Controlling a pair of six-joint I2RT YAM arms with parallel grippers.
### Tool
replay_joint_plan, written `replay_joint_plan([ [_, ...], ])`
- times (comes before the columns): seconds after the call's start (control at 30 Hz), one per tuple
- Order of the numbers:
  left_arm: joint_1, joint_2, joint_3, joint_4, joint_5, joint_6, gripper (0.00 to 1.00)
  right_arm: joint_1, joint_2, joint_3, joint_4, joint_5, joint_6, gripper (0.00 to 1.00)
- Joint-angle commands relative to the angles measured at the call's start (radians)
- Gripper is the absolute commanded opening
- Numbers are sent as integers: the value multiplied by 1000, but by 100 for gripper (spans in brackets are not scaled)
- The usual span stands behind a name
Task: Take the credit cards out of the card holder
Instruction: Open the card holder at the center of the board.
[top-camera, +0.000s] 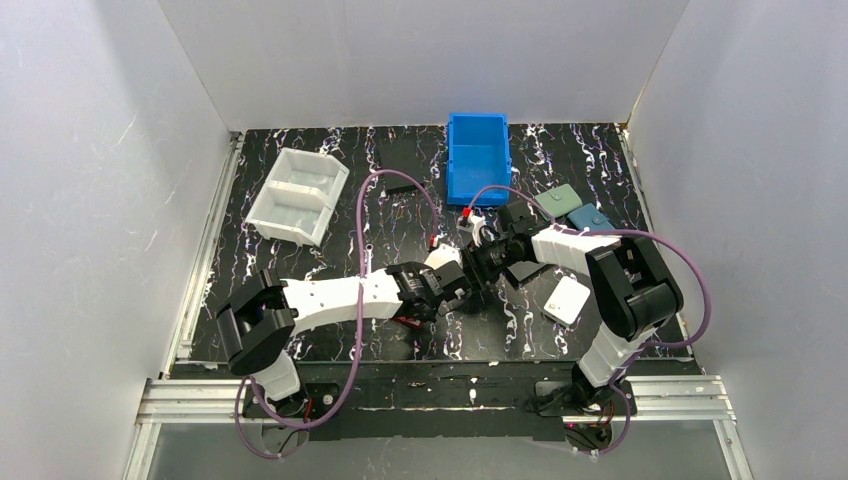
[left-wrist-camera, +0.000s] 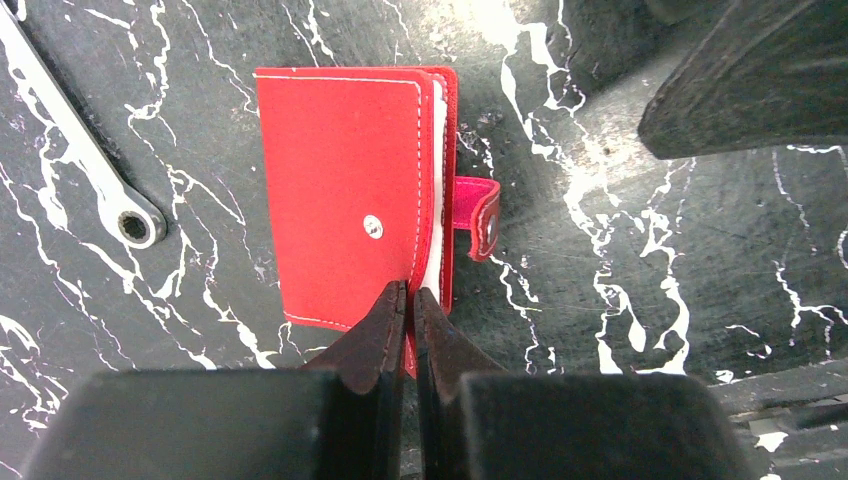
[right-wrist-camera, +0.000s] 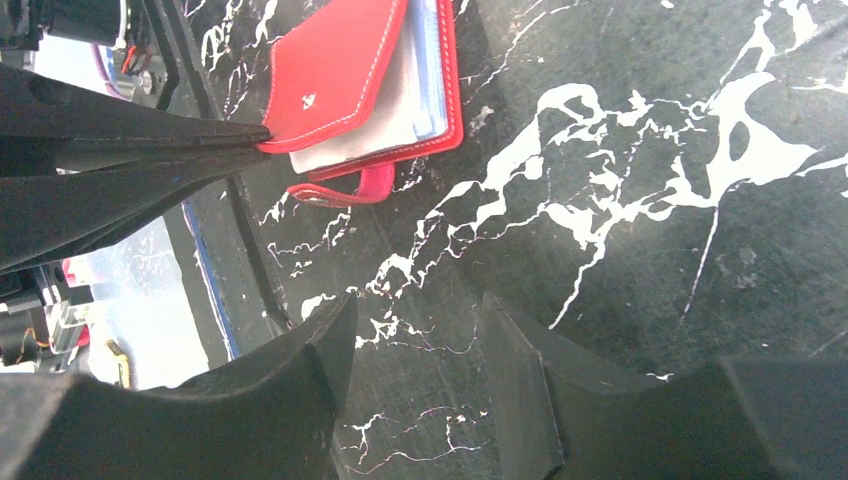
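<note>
Card holder on table, at left tool

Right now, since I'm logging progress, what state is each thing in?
card holder, lying down, unsnapped, cover slightly ajar.
snap tab, undone, sticking out sideways.
credit cards, inside the holder; a whitish edge shows.
left gripper, shut on the card holder's cover edge.
right gripper, open, empty.

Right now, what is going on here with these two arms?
The left gripper is shut on the front cover of the red card holder, which lies on the table with its snap tab undone. The right gripper hangs open beside it, holding nothing. A whitish card shows inside; none seems out yet.
</note>
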Motion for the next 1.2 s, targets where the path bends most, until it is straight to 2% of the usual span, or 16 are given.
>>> replay_joint_plan([
  [0.0, -4, -68, -15, 20, 5, 1, 0, 2, -25, 45, -30, -75, -55, 58],
  [0.17, -1, -156, -36, 66, 38, 2, 0, 3, -72, 33, -15, -136, -72, 63],
  [0.27, 25, -215, -100, 154, 118, -30, 0, 3, -103, 23, 2, -141, -70, 64],
  [0.47, 152, -332, -303, 403, 330, -160, 0, 3, -139, 8, 23, -168, -76, 64],
  [0.63, 226, -388, -419, 502, 389, -229, 0, 17, -158, -3, -14, -291, -166, 62],
  [0.7, 268, -386, -456, 524, 405, -259, 0, 58, -172, 7, -77, -268, -265, 60],
  [0.87, 361, -417, -515, 502, 413, -281, 0, 156, -209, -20, -63, -160, -353, 58],
  [0.97, 393, -455, -553, 505, 422, -287, 0, 189, -195, -25, -36, -120, -342, 58],
  [1.07, 433, -478, -596, 558, 520, -308, 0, 219, -190, -59, 67, -49, -269, 58],
  [1.17, 446, -483, -602, 619, 588, -336, 0, 226, -194, -55, 84, -29, -260, 60],
])
